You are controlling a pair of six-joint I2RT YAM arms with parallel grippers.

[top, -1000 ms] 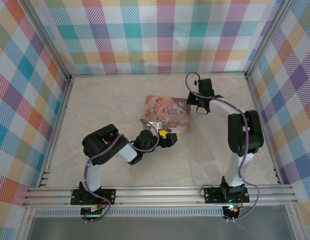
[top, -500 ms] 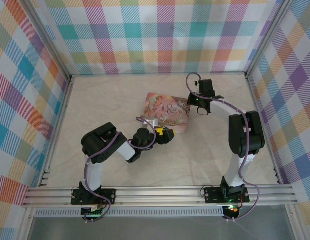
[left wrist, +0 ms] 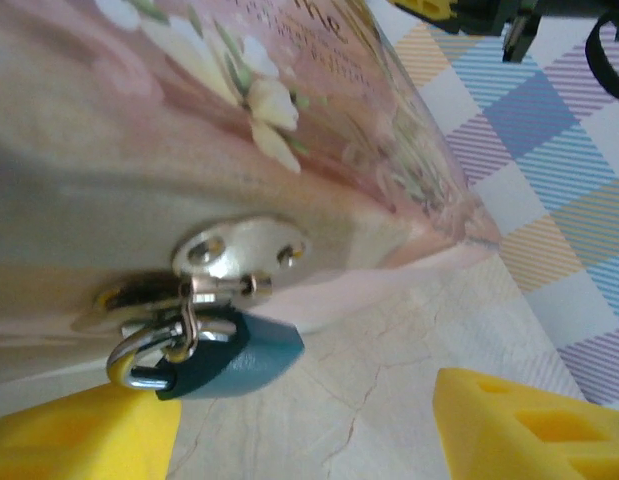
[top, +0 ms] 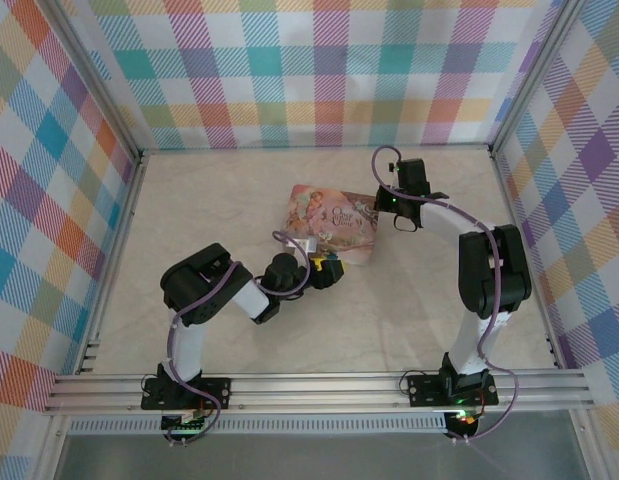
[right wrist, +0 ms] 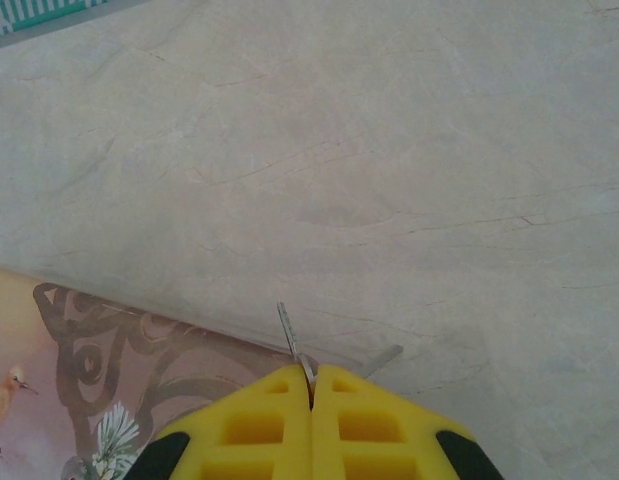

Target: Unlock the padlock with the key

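Left wrist view: your left claw point(left wrist: 309, 432) stands apart, padlock point(left wrist: 227, 358) lower left inside the gap; your right claw point(right wrist: 311, 395), clamped on the key point(right wrist: 298, 350), sits across the tin point(left wrist: 189, 120).

Hides most of the key point(right wrist: 292, 338) inside the right claw's point(right wrist: 311, 380) tight pinch; crops the blurred tin point(left wrist: 139, 120) beyond the left claw point(left wrist: 309, 430).

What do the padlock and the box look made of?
Padlock: likely metal body under a smooth teal-blue coating, with a bare, shiny silver shackle. Box: probably thin tin, glossy pink printed finish showing soft reflections, with a riveted silver hasp.
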